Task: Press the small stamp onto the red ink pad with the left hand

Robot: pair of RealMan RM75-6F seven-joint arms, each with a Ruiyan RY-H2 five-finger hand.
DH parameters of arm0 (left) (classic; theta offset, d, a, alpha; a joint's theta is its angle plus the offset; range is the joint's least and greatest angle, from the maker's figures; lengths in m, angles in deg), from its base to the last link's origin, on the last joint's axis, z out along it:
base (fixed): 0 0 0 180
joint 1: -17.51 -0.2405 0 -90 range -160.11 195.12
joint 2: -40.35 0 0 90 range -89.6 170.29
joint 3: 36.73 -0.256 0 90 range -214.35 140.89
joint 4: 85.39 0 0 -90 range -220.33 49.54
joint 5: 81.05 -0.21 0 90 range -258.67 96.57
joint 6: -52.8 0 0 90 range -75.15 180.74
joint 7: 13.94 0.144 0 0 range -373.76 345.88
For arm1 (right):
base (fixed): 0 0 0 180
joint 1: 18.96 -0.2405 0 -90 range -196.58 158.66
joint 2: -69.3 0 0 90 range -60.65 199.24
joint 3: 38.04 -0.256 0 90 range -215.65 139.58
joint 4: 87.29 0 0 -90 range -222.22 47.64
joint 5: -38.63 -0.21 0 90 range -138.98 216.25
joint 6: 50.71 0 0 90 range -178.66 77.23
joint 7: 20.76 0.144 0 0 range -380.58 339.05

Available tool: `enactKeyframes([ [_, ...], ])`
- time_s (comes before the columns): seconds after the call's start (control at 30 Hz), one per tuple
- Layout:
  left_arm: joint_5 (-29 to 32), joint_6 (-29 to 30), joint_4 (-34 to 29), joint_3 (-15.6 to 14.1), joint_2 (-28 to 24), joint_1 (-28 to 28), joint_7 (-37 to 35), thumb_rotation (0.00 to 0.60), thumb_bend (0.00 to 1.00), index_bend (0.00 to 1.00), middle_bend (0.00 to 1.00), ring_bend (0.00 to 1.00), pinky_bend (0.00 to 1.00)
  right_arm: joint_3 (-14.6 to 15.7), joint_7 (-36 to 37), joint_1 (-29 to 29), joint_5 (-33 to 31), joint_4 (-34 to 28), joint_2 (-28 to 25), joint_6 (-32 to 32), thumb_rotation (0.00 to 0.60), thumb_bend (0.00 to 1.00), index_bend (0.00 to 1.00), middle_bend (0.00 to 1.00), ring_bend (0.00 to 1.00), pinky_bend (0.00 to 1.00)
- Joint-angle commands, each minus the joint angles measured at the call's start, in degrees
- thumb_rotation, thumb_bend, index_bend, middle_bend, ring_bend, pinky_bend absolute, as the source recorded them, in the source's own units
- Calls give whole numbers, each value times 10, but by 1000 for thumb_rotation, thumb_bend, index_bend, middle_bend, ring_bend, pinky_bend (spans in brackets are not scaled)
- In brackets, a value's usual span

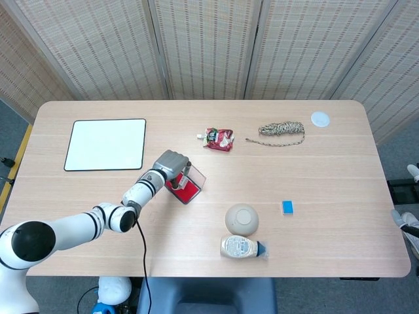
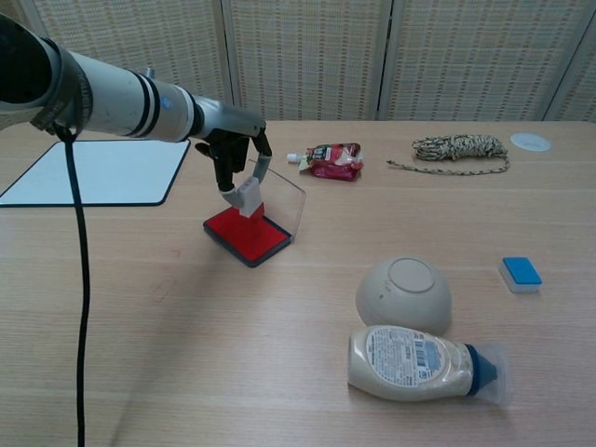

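My left hand (image 2: pixel 233 149) hangs over the red ink pad (image 2: pixel 244 237) and pinches the small white stamp (image 2: pixel 248 197) from above. The stamp is tilted and sits just above the pad's red surface, apart from it. The pad's clear lid (image 2: pixel 287 197) stands open on its right side. In the head view the left hand (image 1: pixel 171 163) covers most of the stamp, and the red ink pad (image 1: pixel 187 190) shows just beyond its fingers. My right hand appears at the right edge of the head view.
A white board (image 1: pixel 105 144) lies at the far left. A red pouch (image 1: pixel 219 139), a rope coil (image 1: pixel 281 131) and a white disc (image 1: pixel 320 118) sit further back. An upturned bowl (image 2: pixel 403 293), a lying bottle (image 2: pixel 424 363) and a blue eraser (image 2: pixel 521 273) lie to the right.
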Motion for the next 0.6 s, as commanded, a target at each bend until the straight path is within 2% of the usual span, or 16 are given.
enactKeyframes([
  [0.03, 24, 42, -52, -10, -31, 2, 25, 600, 422, 777, 1000, 919, 940, 0, 1, 1, 1, 1, 0, 2, 600, 293, 0, 0, 0, 0],
  [0.33, 47, 115, -141, -18, -69, -21, 57, 600, 422, 775, 1000, 919, 940, 5, -7, -4, 13, -1, 1, -3, 600, 294, 0, 0, 0, 0],
  [0.6, 23, 173, -181, -27, -69, -59, 75, 600, 422, 773, 1000, 919, 940, 9, -9, -4, 22, 0, 3, 2, 600, 294, 0, 0, 0, 0],
])
